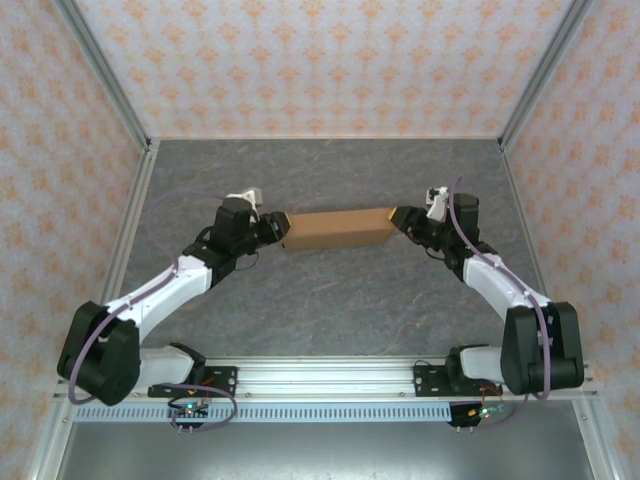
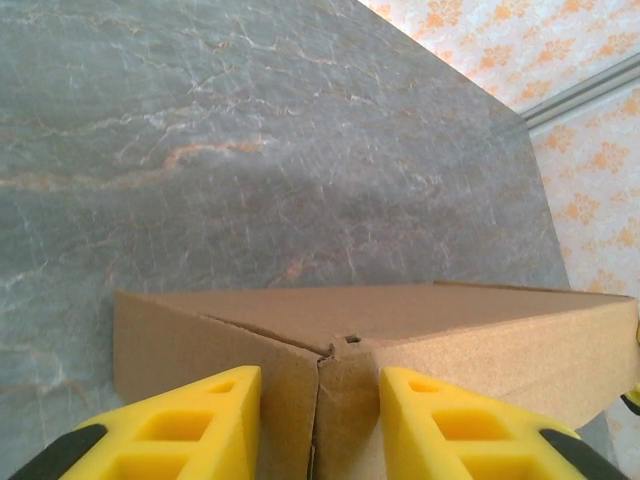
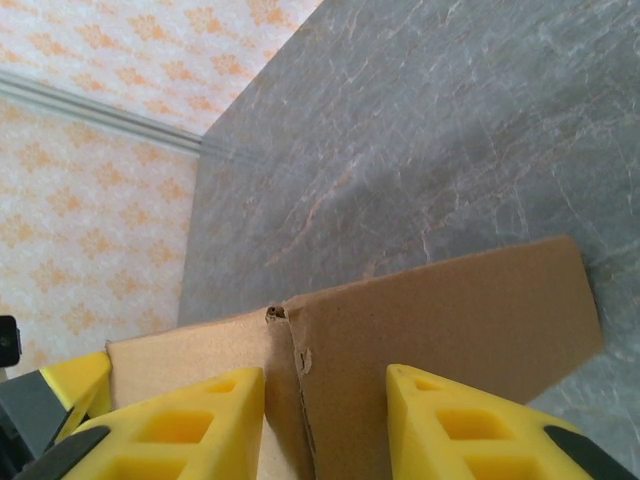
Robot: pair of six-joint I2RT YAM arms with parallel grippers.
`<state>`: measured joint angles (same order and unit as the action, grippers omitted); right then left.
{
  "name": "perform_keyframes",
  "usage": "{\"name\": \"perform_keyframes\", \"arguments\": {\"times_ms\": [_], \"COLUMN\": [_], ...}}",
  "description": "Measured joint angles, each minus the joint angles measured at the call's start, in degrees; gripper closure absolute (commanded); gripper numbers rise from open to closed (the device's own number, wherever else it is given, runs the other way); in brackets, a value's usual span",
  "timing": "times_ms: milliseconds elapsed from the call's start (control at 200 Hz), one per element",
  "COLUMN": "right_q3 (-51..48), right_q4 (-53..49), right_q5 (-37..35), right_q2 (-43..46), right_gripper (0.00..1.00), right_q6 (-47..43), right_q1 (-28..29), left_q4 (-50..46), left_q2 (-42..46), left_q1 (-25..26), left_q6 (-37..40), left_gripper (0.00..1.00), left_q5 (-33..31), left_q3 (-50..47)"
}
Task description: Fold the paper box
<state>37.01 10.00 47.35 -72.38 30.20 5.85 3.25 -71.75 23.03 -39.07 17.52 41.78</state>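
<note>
The paper box (image 1: 337,229) is a folded brown cardboard box held up in the air above the middle of the table, long side running left to right. My left gripper (image 1: 276,228) is at its left end. In the left wrist view the yellow fingers (image 2: 215,420) sit on either side of a box corner (image 2: 335,390), tight against the cardboard. My right gripper (image 1: 402,221) is at the right end. There too its yellow fingers (image 3: 450,425) straddle a corner seam of the box (image 3: 320,400), with cardboard filling the gap between them.
The grey marbled table (image 1: 330,310) is bounded by patterned walls with metal frame posts (image 1: 130,130) at the back corners. Both arm bases stand on the rail (image 1: 320,375) at the near edge.
</note>
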Motion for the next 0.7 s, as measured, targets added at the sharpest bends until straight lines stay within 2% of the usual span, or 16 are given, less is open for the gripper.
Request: {"name": "perform_keyframes", "arguments": {"times_ms": [220, 430, 580, 695], "right_q3": [-5.0, -12.9, -14.9, -11.3], "right_q4": [-2.1, -3.3, -3.4, -6.1], "right_q5": [-2.9, -6.2, -7.6, -9.7], "right_q2": [6.4, 10.0, 10.3, 7.6], "right_gripper": [0.64, 0.64, 0.60, 0.54], "right_q6": [-2.0, -1.1, -0.2, -1.2], "right_q1": [2.0, 4.9, 5.7, 5.7], "left_q4": [0.2, -2.8, -4.1, -6.2], "left_q2": [6.4, 6.8, 4.6, -1.0], "left_q1": [3.3, 7.8, 8.7, 8.7], "left_q6": [-1.2, -3.1, -2.9, -1.5], "left_gripper": [0.62, 0.60, 0.53, 0.51], "left_q5": [-2.2, -4.6, -5.4, -6.0], "left_q3": [-6.4, -12.0, -12.8, -9.0]}}
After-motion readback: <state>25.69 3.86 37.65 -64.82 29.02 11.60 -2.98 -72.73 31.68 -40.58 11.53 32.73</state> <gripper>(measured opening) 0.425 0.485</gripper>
